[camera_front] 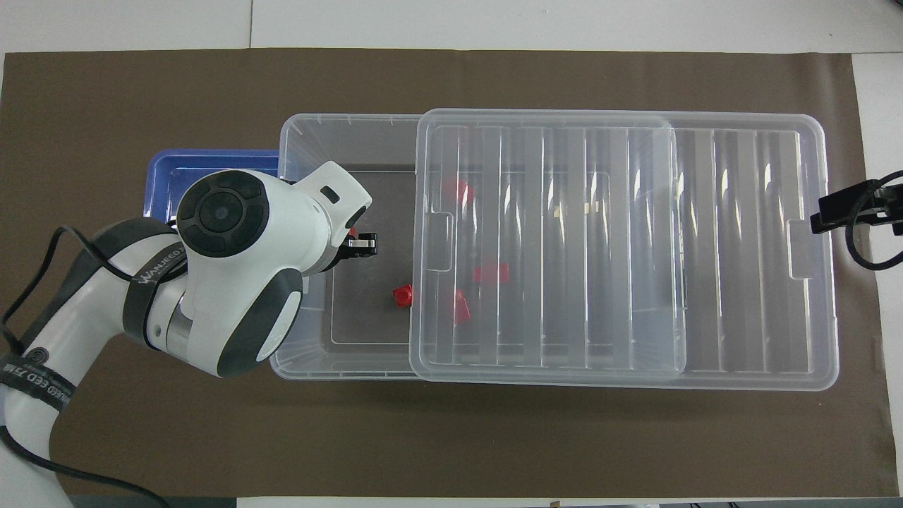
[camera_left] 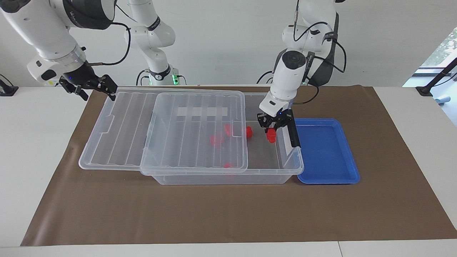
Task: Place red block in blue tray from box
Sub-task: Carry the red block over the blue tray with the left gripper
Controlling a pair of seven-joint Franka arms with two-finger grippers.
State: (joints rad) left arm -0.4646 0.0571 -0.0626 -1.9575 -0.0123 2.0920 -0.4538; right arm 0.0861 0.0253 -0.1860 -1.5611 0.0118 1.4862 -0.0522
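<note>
The box (camera_left: 214, 178) stands mid-table, its ribbed clear lid (camera_left: 125, 125) slid toward the right arm's end, so the end beside the blue tray (camera_left: 326, 150) is uncovered. My left gripper (camera_left: 272, 131) is over that uncovered end, shut on a red block (camera_left: 271, 135). In the overhead view the left gripper (camera_front: 356, 243) is mostly hidden under its arm, over the box (camera_front: 310, 141). Another red block (camera_left: 249, 132) lies uncovered on the box floor, and several more (camera_left: 216, 140) lie under the lid. The blue tray holds nothing. My right gripper (camera_left: 109, 87) is at the lid's overhanging end.
Brown paper (camera_left: 214, 214) covers the table under everything. A black clip handle (camera_left: 294, 134) stands up on the box's end wall, between the left gripper and the blue tray. The blue tray (camera_front: 169, 169) is partly hidden under the left arm in the overhead view.
</note>
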